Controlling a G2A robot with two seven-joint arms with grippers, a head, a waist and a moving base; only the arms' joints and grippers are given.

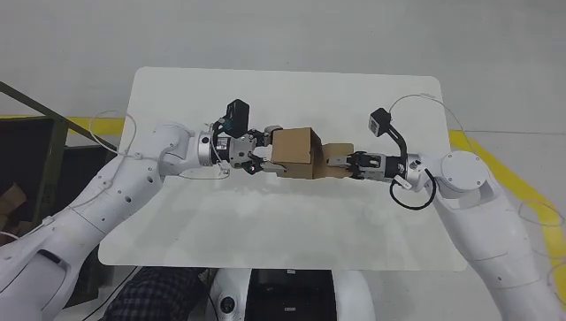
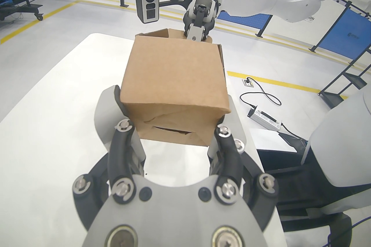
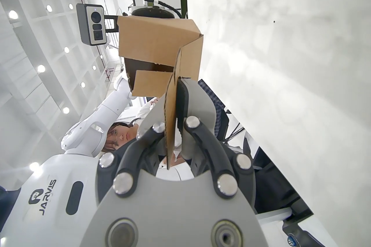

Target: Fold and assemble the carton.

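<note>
Carton point(image 1: 294, 151) sits between the two arms over the tabletop point(image 1: 265, 224); it is held up in the air, well clear of the surface. At the carton's closed end, the left end effector point(image 2: 172, 112) has its fingers on either side of the box, pressed against its walls in a grip. At the carton's open end, the right end effector point(image 3: 173, 103) is pressed together on one flap point(image 3: 174, 68), pinching the board edge-on. A smaller flap point(image 3: 150, 83) just beside it is turned partly across the opening. The step in hand looks like folding the pinched flap over that opening. To do it well, the left grip should anchor the carton without crushing its walls. The right should swing the flap about its crease rather than pull away from the carton, landing it over the smaller flap, not under.
</note>
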